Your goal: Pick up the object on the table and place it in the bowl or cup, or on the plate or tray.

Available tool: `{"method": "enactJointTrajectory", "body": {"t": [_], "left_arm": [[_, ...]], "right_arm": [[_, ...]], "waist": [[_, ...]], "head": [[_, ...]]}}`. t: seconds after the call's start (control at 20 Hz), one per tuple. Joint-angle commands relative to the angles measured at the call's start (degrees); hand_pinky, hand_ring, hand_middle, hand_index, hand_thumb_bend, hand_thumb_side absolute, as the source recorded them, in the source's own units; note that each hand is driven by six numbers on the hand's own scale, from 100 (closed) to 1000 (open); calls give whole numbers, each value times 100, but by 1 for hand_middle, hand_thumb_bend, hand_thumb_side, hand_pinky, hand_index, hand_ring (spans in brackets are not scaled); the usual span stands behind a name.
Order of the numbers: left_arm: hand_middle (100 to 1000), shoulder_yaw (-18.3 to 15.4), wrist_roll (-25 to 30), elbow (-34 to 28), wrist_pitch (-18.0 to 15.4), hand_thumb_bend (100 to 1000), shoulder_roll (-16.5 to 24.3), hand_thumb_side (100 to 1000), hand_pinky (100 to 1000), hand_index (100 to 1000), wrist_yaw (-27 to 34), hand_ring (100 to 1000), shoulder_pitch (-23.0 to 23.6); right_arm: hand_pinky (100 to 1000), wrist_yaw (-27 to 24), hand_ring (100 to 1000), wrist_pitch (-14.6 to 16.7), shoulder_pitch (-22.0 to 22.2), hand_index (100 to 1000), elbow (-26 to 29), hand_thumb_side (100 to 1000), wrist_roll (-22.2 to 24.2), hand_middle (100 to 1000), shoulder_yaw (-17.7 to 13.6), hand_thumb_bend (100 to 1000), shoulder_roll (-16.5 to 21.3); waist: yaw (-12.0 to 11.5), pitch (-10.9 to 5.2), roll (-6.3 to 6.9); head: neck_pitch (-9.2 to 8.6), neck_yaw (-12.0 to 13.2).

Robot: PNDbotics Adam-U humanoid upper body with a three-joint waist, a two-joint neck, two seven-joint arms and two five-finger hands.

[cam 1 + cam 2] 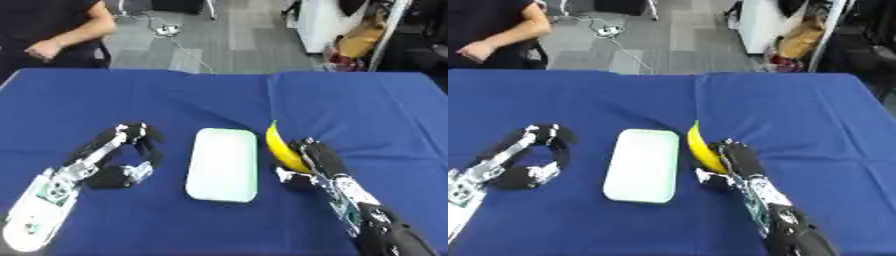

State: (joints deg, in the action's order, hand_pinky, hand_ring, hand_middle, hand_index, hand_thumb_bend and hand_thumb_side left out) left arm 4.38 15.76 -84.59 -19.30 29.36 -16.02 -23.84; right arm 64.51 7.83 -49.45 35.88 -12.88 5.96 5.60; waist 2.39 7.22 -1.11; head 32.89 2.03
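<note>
1. I see a table covered in a blue cloth (367, 105) filling most of the frame, with grey floor beyond its far edge at the top.
2. In the centre lies a pale green rectangular tray (223, 164) with rounded corners, its long side running away from me; nothing lies on it.
3. The banana (282, 148) is just right of the tray, yellow and curved, its tip pointing toward the top of the frame. Its lower part sits against my right hand; the upper part is free of the hand. I cannot tell whether it is lifted off the cloth or resting on it.
4. My right hand (313, 159) comes in from the lower right corner, and its fingers are curled round the lower part of the banana, with the thumb showing beneath the fruit on the tray side.
5. My left hand (131, 150) sits in the left centre of the frame, arm entering from the lower left corner. Its fingers are curled into a hook with the thumb below, and they enclose nothing; it lies well apart from the tray.
</note>
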Motion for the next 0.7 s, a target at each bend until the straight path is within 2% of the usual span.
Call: {"method": "enactJointTrajectory", "body": {"t": [0.05, 0.7], "left_arm": [[703, -14, -15, -100, -18, 100, 83, 671, 539, 757, 35, 625, -107], [704, -9, -7, -89, -20, 100, 78, 670, 540, 757, 27, 625, -108]], "right_arm": [[100, -135, 163, -56, 52, 465, -25, 519, -82, 281, 34, 100, 157], [100, -413, 167, 26, 28, 469, 228, 528, 14, 288, 159, 100, 257]], "waist": [[23, -44, 48], [50, -40, 55]], "head": [[-76, -17], [-125, -15]]}}
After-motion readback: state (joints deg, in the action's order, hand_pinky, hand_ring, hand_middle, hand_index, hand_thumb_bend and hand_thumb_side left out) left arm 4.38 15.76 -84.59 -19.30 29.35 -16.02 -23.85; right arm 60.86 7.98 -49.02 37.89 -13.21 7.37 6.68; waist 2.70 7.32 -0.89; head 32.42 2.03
